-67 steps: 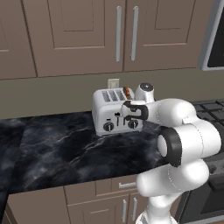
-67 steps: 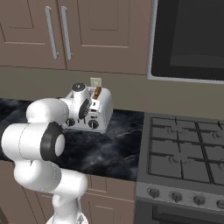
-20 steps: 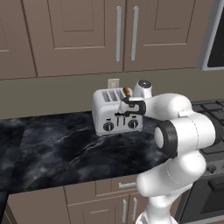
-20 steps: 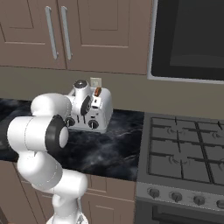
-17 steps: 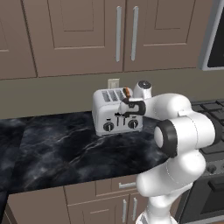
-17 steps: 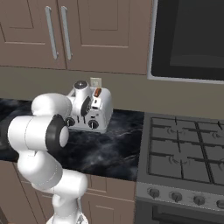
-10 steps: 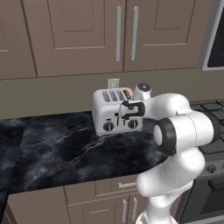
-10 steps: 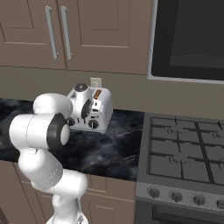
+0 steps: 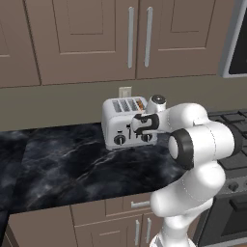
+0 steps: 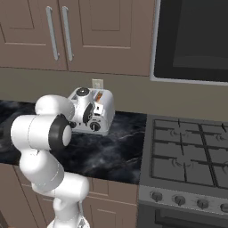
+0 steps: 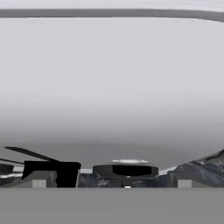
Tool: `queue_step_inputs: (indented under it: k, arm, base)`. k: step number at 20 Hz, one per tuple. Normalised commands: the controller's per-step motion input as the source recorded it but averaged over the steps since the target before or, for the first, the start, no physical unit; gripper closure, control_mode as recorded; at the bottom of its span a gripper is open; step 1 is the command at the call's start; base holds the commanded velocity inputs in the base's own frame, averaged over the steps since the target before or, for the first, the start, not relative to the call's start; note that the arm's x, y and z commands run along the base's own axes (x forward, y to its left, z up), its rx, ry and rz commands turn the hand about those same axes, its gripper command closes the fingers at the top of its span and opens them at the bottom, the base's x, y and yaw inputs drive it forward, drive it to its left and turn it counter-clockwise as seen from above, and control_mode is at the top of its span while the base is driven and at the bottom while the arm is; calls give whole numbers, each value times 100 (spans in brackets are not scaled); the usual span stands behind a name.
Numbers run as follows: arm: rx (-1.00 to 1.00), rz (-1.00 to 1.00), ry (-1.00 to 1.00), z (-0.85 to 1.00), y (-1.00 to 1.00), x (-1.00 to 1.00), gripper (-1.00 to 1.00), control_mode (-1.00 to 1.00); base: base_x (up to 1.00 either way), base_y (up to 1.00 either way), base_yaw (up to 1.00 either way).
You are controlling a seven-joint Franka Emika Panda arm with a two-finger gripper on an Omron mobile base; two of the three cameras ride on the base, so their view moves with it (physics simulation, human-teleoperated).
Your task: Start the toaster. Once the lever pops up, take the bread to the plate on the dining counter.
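Note:
The silver toaster [image 9: 120, 126] stands at the back of a black marble worktop [image 9: 72, 169], also seen from the right as the toaster [image 10: 101, 116]. The bread [image 9: 141, 103] sits low in its right-hand slot, an orange strip [image 10: 99, 95] at the top. My gripper [image 9: 137, 124] is pressed up against the right half of the toaster's front, jaws open and holding nothing. In the hand view the toaster's silver face [image 11: 112, 87] is very close, with a black knob [image 11: 126, 169] between the spread fingertips [image 11: 40, 180] and a black lever [image 11: 54, 169] at the left. The plate and the dining counter are out of view.
A gas hob [image 10: 187, 147] lies right of the toaster. Wall cabinets [image 9: 96, 38] hang above, and a dark microwave [image 10: 191, 40] is over the hob. A wall socket [image 9: 124, 91] is behind the toaster. Bare worktop stretches to the left.
My hand has slid a little left and down, closer against the toaster's front. The jaws stay open. The bread has sunk lower into its slot; the toaster has not moved.

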Motion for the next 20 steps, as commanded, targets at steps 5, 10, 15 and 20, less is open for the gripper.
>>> queue_step_inputs:
  k: [5, 10, 15, 20]
  arm:
    - [0, -3, 0, 0, 0, -5, -100, -100]
    - [0, -4, 0, -3, 0, -4, -100, -100]
    - [0, -4, 1, -5, 0, 0, -100, -100]
    - [0, -4, 3, -10, 0, 0, -100, -100]
  base:
    - [0, 0, 0]
    - [0, 0, 0]
    - [0, 0, 0]
    - [0, 0, 0]
